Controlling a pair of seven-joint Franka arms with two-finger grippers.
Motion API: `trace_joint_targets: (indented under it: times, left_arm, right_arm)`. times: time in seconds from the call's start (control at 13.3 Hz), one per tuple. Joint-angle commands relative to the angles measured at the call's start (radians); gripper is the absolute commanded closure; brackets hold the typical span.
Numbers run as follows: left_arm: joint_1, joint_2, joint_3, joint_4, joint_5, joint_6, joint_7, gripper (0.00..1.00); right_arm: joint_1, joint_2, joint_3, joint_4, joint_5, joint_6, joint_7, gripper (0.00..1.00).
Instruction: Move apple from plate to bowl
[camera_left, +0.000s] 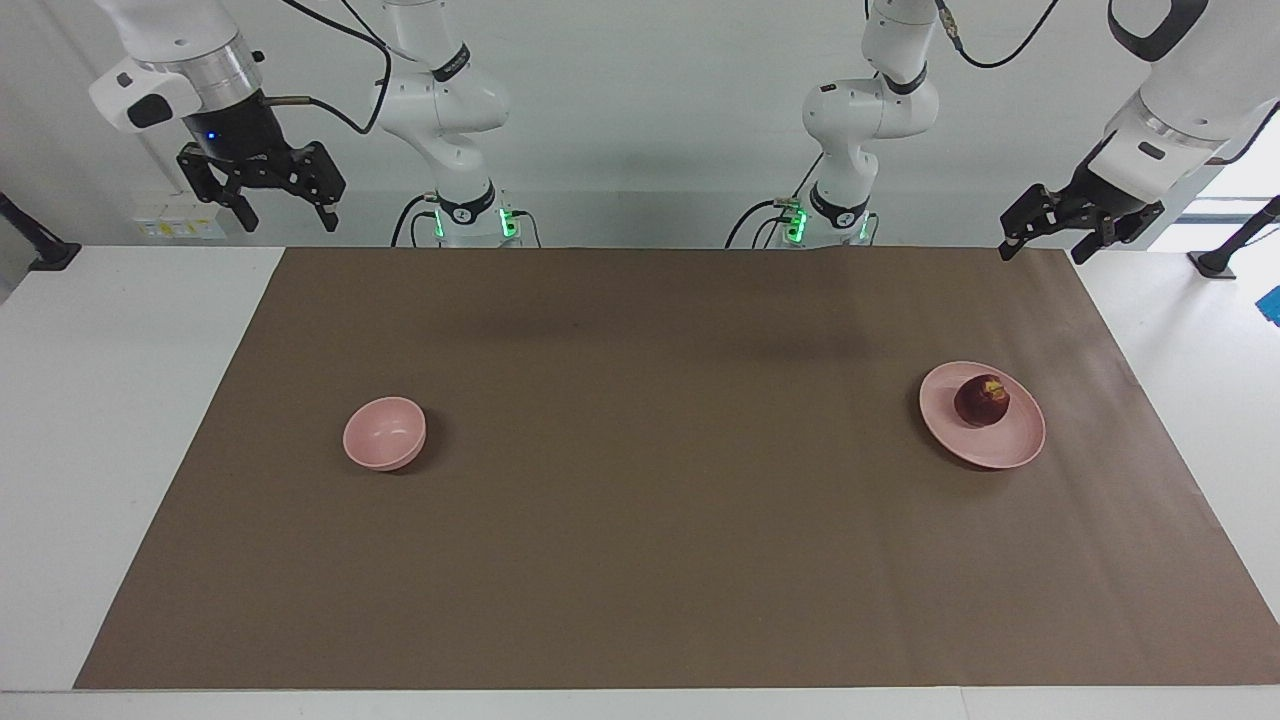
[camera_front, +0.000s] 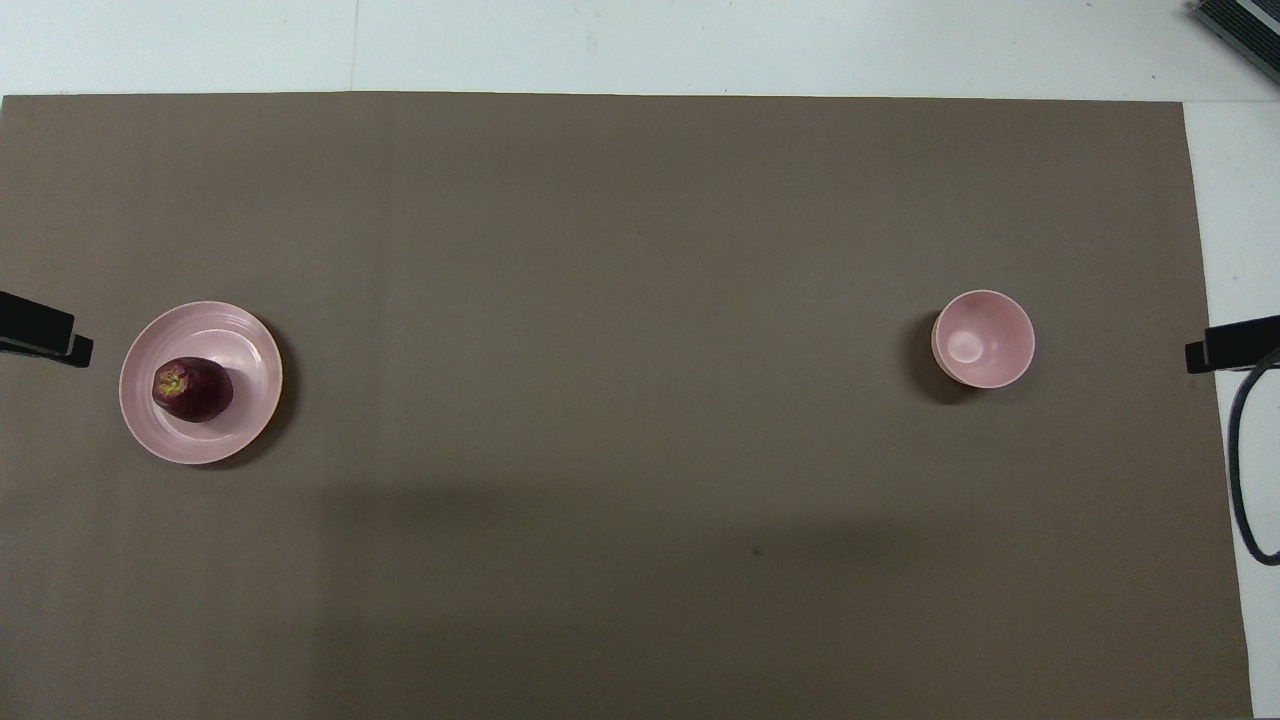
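Note:
The dark red apple (camera_left: 981, 401) (camera_front: 192, 389) lies on the flat pink plate (camera_left: 1005, 446) (camera_front: 245, 345) toward the left arm's end of the table. The small deep pink bowl (camera_left: 385, 433) (camera_front: 983, 339) stands empty toward the right arm's end. My left gripper (camera_left: 1042, 244) is open, raised high over the plate's end of the mat; only a tip shows in the overhead view (camera_front: 45, 336). My right gripper (camera_left: 285, 212) is open, raised high over the bowl's end of the mat, and waits.
A brown mat (camera_left: 640, 560) (camera_front: 620, 220) covers most of the white table. A dark cable loop (camera_front: 1240, 470) hangs at the right arm's end. A dark object (camera_front: 1235, 25) lies at the table corner farthest from the robots.

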Motion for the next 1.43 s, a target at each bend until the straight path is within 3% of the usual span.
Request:
trace_joint_targets:
  times: [0.0, 0.68, 1.35]
  left_arm:
    - [0.01, -0.021, -0.007, -0.014, 0.01, -0.013, -0.002, 0.0]
    - [0.017, -0.05, 0.002, -0.144, 0.019, 0.08, 0.053, 0.0]
    - [0.077, -0.047, 0.004, -0.412, 0.03, 0.365, 0.196, 0.0]
  right_arm:
    - [-0.011, -0.014, 0.004, -0.017, 0.007, -0.003, 0.005, 0.0]
    - [-0.011, -0.019, 0.003, -0.027, 0.007, -0.007, -0.018, 0.0]
    - [-0.011, -0.019, 0.003, -0.027, 0.007, -0.009, -0.046, 0.0]
